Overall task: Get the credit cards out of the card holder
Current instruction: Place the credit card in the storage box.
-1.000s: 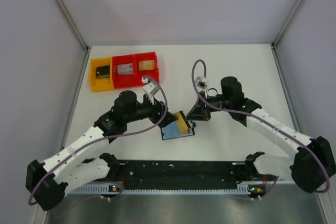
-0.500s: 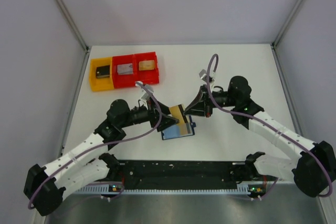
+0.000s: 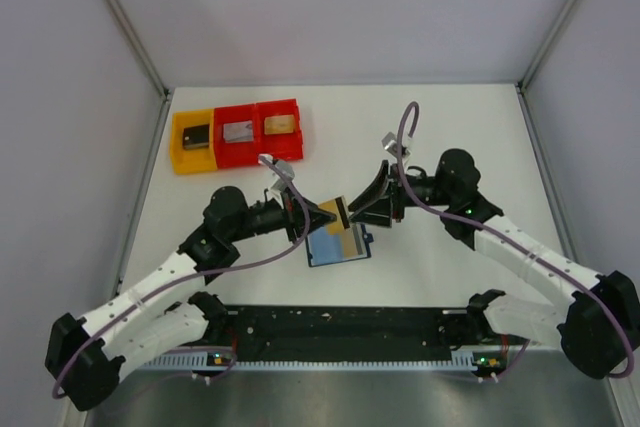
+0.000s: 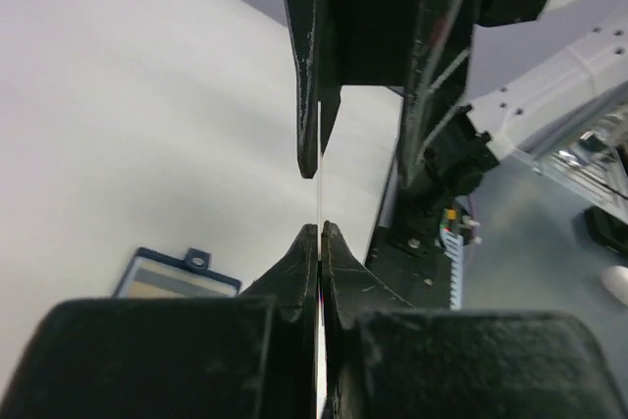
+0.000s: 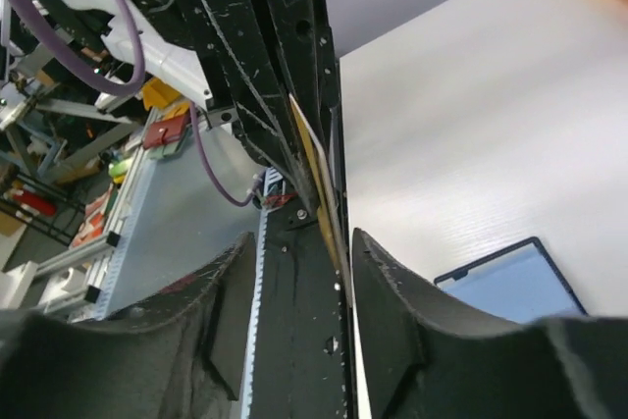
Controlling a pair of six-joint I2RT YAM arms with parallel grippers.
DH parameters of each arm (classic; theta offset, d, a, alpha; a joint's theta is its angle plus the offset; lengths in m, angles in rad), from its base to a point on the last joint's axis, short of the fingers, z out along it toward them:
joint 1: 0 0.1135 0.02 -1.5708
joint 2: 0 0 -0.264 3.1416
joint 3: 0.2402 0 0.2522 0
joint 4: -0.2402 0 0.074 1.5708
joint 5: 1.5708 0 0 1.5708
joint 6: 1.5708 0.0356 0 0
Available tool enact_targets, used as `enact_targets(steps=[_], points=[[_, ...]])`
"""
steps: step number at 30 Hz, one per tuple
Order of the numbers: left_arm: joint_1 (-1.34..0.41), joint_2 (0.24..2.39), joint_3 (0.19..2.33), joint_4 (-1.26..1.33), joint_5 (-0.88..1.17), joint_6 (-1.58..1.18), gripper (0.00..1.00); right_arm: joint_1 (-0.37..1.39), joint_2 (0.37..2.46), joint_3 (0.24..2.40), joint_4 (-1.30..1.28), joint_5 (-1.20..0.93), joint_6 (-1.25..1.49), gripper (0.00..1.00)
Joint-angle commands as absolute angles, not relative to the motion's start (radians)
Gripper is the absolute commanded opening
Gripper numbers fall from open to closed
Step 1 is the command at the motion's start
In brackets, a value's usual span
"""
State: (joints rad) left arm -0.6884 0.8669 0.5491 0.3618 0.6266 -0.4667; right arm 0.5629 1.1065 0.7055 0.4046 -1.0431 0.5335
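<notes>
Here the card holder [image 3: 338,246] lies open, blue face up, on the bench [image 3: 450,127] at the centre of the top view. Just above it the left tool [image 4: 321,235] pinches a gold card [image 3: 335,211]. The right tool [image 5: 302,242] straddles the card's other end, fingers spread wide.

I see both arms built alike: left arm [image 3: 150,292] and right arm [image 3: 525,252] have white shells dotted with small screw holes, set between bulky black joints. A purple cable [image 3: 411,115] loops off each wrist, next to a small grey camera block [image 3: 392,142]. Left claw [image 4: 321,228] and right claw [image 5: 304,237] are matte black with wedge-shaped fingers [image 5: 221,311], edges scuffed with pale scratches. Green lights [image 3: 487,359] glow at the black bases.
</notes>
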Motion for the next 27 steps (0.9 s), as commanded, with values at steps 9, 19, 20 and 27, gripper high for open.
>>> enact_targets(steps=[9, 19, 20, 27], points=[[-0.828, 0.729, 0.706, -0.064, -0.080, 0.210, 0.00, 0.569, 1.040, 0.873, -0.049, -0.600, 0.730, 0.93], [-1.132, 0.905, 0.768, -0.017, -0.517, 0.491, 0.00, 0.669, 1.071, 0.939, -0.100, -0.357, 0.988, 0.93], [-1.147, 0.919, 0.773, -0.011, -0.544, 0.505, 0.00, 0.676, 1.072, 0.931, -0.085, -0.350, 1.015, 0.90], [-1.210, 0.982, 0.784, 0.035, -0.601, 0.566, 0.00, 0.689, 1.112, 0.922, -0.060, -0.357, 1.072, 0.75]])
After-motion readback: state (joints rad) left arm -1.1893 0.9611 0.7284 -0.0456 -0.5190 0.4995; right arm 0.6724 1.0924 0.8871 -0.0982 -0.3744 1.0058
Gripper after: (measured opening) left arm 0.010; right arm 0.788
